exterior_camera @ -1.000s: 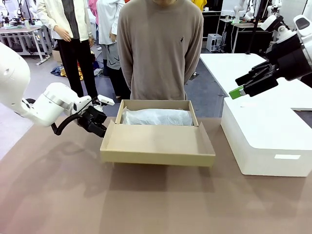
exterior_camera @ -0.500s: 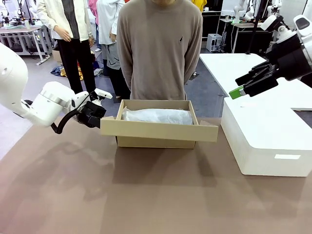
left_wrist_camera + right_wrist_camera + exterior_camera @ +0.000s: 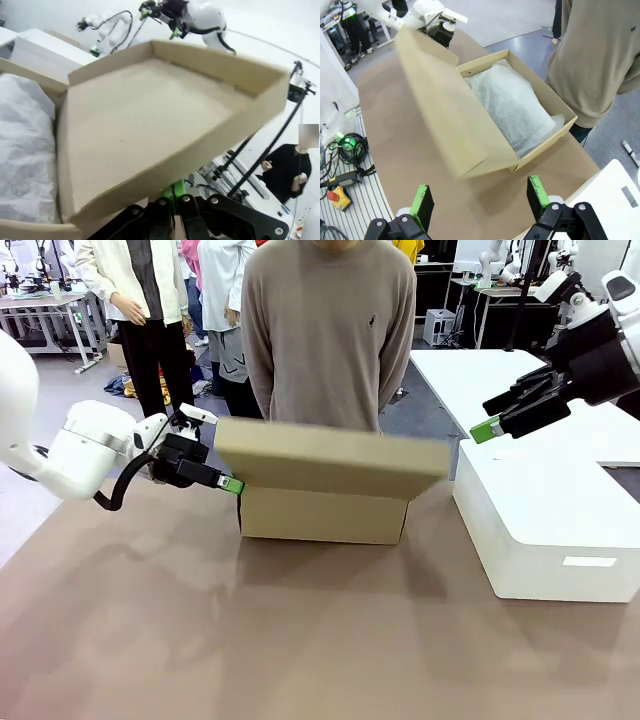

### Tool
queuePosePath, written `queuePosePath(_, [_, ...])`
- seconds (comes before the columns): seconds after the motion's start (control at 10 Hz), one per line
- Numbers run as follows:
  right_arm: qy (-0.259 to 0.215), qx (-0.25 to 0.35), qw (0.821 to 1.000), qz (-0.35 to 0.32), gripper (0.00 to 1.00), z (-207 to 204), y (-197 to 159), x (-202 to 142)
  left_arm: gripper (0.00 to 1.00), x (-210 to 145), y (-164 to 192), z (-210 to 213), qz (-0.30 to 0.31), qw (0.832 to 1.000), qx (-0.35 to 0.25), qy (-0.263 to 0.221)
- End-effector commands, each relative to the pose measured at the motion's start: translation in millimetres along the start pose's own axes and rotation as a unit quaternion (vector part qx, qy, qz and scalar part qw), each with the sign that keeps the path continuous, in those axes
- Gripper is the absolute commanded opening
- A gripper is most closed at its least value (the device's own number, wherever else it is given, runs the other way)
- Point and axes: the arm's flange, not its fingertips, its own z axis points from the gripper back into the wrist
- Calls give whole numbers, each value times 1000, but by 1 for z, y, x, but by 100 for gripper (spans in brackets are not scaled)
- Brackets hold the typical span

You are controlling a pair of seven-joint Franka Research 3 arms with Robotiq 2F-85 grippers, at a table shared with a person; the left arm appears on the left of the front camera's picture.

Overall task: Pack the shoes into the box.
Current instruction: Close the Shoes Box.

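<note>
The tan cardboard box [image 3: 322, 517] stands at the table's far middle, in front of a person. Its lid flap [image 3: 330, 460] is raised above the rim and tilts out to the front. My left gripper [image 3: 230, 484] is shut, its green tips against the lid's left edge; in the left wrist view the lid [image 3: 145, 115] rests over the shut left gripper [image 3: 173, 192]. White tissue paper [image 3: 512, 105] fills the box [image 3: 551, 134]; the shoes are hidden. My right gripper [image 3: 487, 428] hangs open, high at the right; in its own view the right gripper [image 3: 480, 197] stands above the table.
A larger white box [image 3: 545, 530] stands on the table at the right. The person [image 3: 330, 340] stands close behind the cardboard box, arms behind the back. Bare brown tabletop [image 3: 300, 640] spreads across the near side.
The lid flap has swung up from jutting out in front of the box at about rim height to above the rim. My left gripper rose with it. The right arm has not moved.
</note>
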Motion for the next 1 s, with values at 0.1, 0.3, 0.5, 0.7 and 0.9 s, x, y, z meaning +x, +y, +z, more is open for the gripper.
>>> queuePosePath(0.1, [-14, 8, 1000, 10, 100, -2, -4, 0, 0, 12, -25, -7, -69, 990, 119, -24])
queuePosePath(0.3, [-14, 8, 1000, 10, 100, -2, -4, 0, 0, 23, -31, -4, -85, 983, 159, -19])
queuePosePath(0.5, [-14, 8, 1000, 10, 100, -2, -4, 0, 0, 27, -36, 6, -95, 971, 218, -10])
queuePosePath(0.7, [-14, 8, 1000, 10, 100, -2, -4, 0, 0, 36, -29, 9, -84, 979, 185, -5])
queuePosePath(0.9, [-14, 8, 1000, 10, 100, -2, -4, 0, 0, 36, -29, 9, -84, 979, 185, -5])
